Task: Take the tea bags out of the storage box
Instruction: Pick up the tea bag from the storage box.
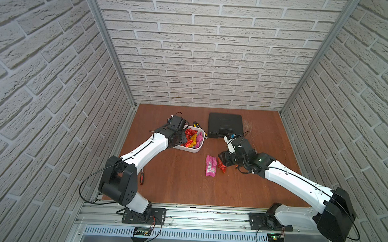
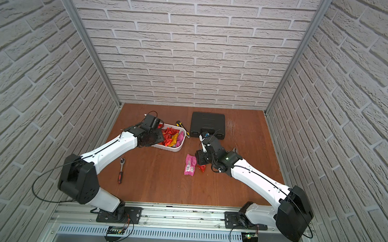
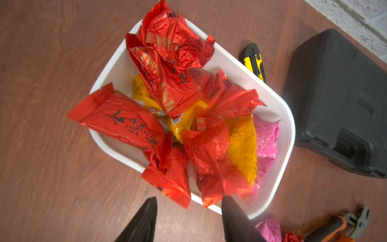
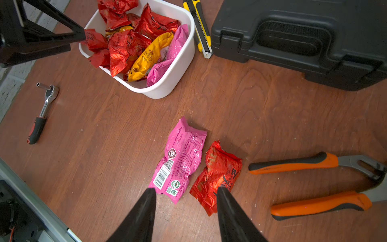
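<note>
Left pincer (image 3: 189, 198) and right pincer (image 4: 186, 188) gape empty over wooden tabletop (image 4: 104, 167) between brick walls (image 1: 213, 59).

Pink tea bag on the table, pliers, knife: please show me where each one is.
pink tea bag (image 4: 181, 159): right wrist view, middle of its printed face.
pliers (image 4: 293, 164): right wrist view, on one orange handle.
knife (image 4: 199, 27): right wrist view, on the middle of its body.

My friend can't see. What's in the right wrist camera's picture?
A pink tea bag and a red tea bag lie side by side on a table, just past the right arm's open fingers. Farther off, a white box holds more tea bags, near a black case; orange pliers lie nearby.
</note>
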You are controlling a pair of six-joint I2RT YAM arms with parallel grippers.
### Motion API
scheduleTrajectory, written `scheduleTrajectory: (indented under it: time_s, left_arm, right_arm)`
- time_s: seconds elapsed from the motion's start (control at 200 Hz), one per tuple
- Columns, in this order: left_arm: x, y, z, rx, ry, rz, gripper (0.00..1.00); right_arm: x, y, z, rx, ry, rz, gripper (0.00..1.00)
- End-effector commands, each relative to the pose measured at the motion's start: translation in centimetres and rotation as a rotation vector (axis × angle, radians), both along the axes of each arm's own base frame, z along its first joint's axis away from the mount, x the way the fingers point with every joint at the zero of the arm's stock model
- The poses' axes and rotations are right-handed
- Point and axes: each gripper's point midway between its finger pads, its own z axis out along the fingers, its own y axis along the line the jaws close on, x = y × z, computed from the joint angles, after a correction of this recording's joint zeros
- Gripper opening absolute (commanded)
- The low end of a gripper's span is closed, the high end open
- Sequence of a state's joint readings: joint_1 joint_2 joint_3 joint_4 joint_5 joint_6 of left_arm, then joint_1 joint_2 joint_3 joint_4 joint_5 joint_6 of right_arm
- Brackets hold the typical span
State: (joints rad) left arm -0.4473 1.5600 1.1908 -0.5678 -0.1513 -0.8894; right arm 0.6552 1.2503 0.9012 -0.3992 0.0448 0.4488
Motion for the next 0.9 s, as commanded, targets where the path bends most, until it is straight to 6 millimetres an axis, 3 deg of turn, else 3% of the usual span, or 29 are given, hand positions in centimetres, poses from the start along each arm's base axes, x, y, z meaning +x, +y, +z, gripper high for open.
scheduleTrajectory:
  time_s: [0.0, 0.225, 0.52, 0.9]
  left_arm:
    - [2.2, -1.3, 0.8, -0.027, -0.047, -0.023, 0.54]
    - [4.1, -2.5, -0.2, -0.076, -0.034, -0.017, 0.51]
    - [3.9, -2.3, -2.0, -0.095, 0.019, 0.041, 0.41]
    - [3.9, -2.7, -2.4, -0.108, 0.013, 0.037, 0.11]
  right_arm:
    - [0.3, -0.5, 0.5, 0.038, -0.014, -0.06, 0.52]
    - [-0.2, -1.6, 0.6, 0.024, -0.023, -0.081, 0.52]
    - [-0.3, -2.2, 0.6, 0.022, -0.026, -0.097, 0.51]
    - [-0.3, -2.5, 1.4, 0.022, -0.037, -0.094, 0.5]
